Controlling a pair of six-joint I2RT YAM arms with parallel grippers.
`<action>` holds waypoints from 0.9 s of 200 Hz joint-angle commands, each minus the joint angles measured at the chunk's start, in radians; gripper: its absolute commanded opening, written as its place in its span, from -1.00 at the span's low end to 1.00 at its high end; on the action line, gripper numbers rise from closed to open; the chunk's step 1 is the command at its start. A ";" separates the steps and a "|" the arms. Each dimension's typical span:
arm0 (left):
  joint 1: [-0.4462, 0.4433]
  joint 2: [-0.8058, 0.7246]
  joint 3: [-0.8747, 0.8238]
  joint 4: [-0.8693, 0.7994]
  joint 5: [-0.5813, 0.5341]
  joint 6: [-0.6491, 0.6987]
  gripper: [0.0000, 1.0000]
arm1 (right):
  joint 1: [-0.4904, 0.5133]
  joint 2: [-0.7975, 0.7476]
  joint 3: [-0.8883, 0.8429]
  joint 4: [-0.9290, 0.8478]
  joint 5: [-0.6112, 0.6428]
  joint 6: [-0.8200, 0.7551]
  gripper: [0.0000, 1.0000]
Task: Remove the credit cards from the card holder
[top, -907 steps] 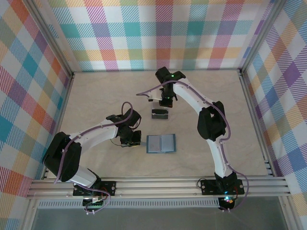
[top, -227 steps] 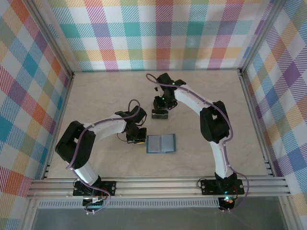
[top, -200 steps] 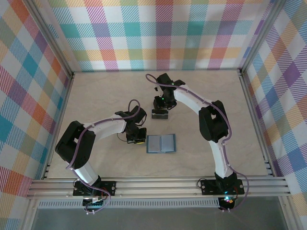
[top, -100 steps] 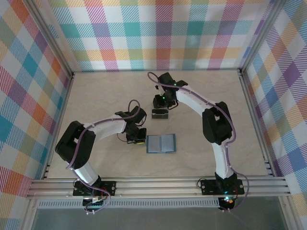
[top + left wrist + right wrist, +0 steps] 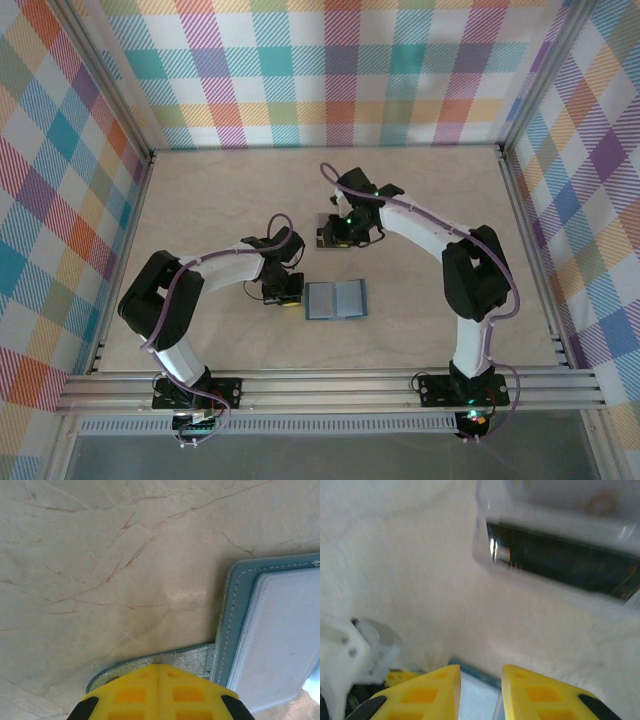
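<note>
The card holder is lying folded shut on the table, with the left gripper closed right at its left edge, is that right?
Not quite. The card holder is not folded shut: the top external view shows it lying open and flat on the table, both pale inner panels facing up. The rest holds: the left gripper is closed right at its left edge.

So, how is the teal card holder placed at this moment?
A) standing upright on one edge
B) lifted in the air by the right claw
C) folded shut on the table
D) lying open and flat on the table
D: the card holder lies open and flat on the table, both panels spread out with the pale inner side facing up.
</note>
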 commanded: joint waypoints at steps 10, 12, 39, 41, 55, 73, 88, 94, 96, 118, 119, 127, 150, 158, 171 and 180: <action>0.011 0.033 -0.017 0.017 0.013 0.020 -1.00 | 0.043 -0.068 -0.125 0.045 -0.131 0.098 -0.43; 0.011 0.033 -0.018 0.018 0.012 0.021 -1.00 | 0.048 -0.070 -0.130 0.049 -0.135 0.101 -0.43; 0.011 0.039 -0.021 0.021 0.018 0.022 -1.00 | 0.118 -0.074 -0.189 0.063 -0.148 0.148 -0.43; 0.010 0.039 -0.021 0.020 0.018 0.022 -1.00 | 0.123 -0.074 -0.193 0.063 -0.149 0.152 -0.43; 0.011 0.037 -0.025 0.020 0.021 0.022 -1.00 | 0.152 -0.068 -0.209 0.075 -0.157 0.180 -0.44; 0.011 0.037 -0.026 0.024 0.027 0.021 -1.00 | 0.188 -0.054 -0.224 0.102 -0.169 0.212 -0.47; 0.011 0.040 -0.027 0.024 0.030 0.022 -1.00 | 0.212 -0.037 -0.223 0.116 -0.171 0.236 -0.51; 0.011 0.040 -0.028 0.022 0.031 0.023 -1.00 | 0.219 -0.032 -0.223 0.121 -0.169 0.244 -0.52; 0.011 0.041 -0.028 0.022 0.031 0.024 -1.00 | 0.220 -0.030 -0.224 0.123 -0.169 0.247 -0.53; 0.010 0.040 -0.029 0.023 0.032 0.024 -1.00 | 0.230 -0.009 -0.233 0.154 -0.164 0.270 -0.56; 0.010 0.040 -0.029 0.023 0.032 0.025 -1.00 | 0.230 -0.007 -0.234 0.155 -0.164 0.272 -0.56; 0.011 0.041 -0.029 0.022 0.034 0.025 -1.00 | 0.232 0.001 -0.233 0.162 -0.160 0.275 -0.57; 0.011 0.040 -0.028 0.021 0.035 0.028 -1.00 | 0.235 0.021 -0.232 0.172 -0.147 0.278 -0.58; 0.012 0.039 -0.028 0.019 0.036 0.029 -1.00 | 0.237 0.027 -0.235 0.175 -0.145 0.279 -0.58; 0.010 0.041 -0.029 0.021 0.040 0.028 -1.00 | 0.237 0.039 -0.241 0.181 -0.138 0.284 -0.58; 0.010 0.040 -0.030 0.020 0.041 0.027 -1.00 | 0.238 0.045 -0.246 0.179 -0.133 0.287 -0.58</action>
